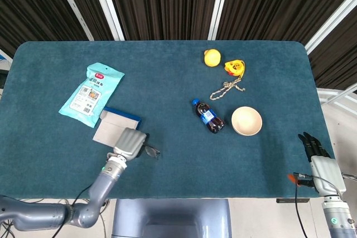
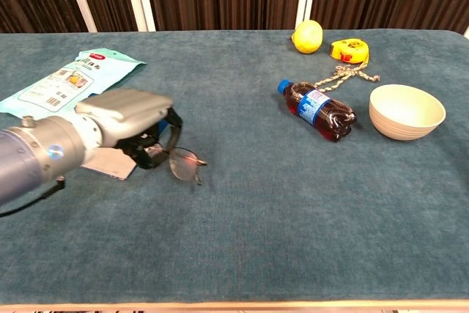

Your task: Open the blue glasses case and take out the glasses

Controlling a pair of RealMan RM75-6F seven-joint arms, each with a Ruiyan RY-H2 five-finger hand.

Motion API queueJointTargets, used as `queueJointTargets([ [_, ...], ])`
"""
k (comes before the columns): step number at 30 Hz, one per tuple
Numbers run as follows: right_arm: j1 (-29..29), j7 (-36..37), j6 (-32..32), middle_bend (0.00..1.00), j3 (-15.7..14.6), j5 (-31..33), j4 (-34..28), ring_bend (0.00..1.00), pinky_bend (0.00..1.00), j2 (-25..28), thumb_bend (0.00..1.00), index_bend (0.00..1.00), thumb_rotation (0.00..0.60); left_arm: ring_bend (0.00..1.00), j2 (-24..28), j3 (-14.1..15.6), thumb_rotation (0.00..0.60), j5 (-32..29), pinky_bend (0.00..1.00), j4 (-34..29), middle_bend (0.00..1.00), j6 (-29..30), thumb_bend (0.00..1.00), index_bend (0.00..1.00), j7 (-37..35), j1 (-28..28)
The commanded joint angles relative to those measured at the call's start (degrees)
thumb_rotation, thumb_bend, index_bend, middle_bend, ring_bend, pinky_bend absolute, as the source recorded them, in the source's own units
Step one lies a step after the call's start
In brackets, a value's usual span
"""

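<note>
The blue glasses case [image 1: 116,124] lies open on the table's left side, its pale lining up; my left hand hides most of it in the chest view. My left hand [image 1: 130,143] [image 2: 132,113] holds the thin-framed glasses [image 1: 150,150] [image 2: 182,163] just right of the case, the lenses sticking out past the fingers, low over the cloth. My right hand [image 1: 316,147] hangs off the table's right front corner, fingers straight, holding nothing.
A teal snack packet [image 1: 92,93] lies behind the case. A dark soda bottle [image 1: 209,116], a cream bowl [image 1: 246,121], a lemon [image 1: 212,58], a yellow tape measure [image 1: 234,67] and a cord [image 1: 227,88] occupy the right half.
</note>
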Motion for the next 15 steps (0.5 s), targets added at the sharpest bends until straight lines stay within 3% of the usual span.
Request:
queueJointTargets([
  [1,0.0,0.0,0.0,0.00,0.0,0.0,0.0,0.00,0.21,0.0,0.17,0.00,0.600,0.95,-3.4,-0.7,0.600,-1.4,1.00,0.9,1.00,0.2,0.50,0.62,2.2,-1.6],
  [3,0.0,0.1,-0.1,0.00,0.0,0.1,0.0,0.00,0.21,0.0,0.17,0.00,0.600,0.95,-5.2,-1.0,0.600,-2.2,1.00,2.0,1.00,0.2,0.49,0.58,3.1,-2.3],
  [7,0.0,0.1,0.0,0.00,0.0,0.1,0.0,0.00,0.21,0.1,0.17,0.00,0.600,0.94,-8.1,-1.5,0.600,-3.7,1.00,3.7,1.00,0.7,0.33,0.36,4.7,-3.3],
  [10,0.0,0.2,0.0,0.00,0.0,0.1,0.0,0.00,0.21,0.1,0.17,0.00,0.600,0.93,-8.6,-1.4,0.600,-3.5,1.00,3.4,1.00,1.6,0.27,0.31,4.9,-3.4],
  [15,-0.1,0.2,0.1,0.00,0.0,-0.1,0.0,0.00,0.21,0.2,0.17,0.00,0.600,0.88,-5.8,-0.6,0.600,-0.6,0.98,-0.1,0.99,4.2,0.27,0.28,2.6,-1.5],
])
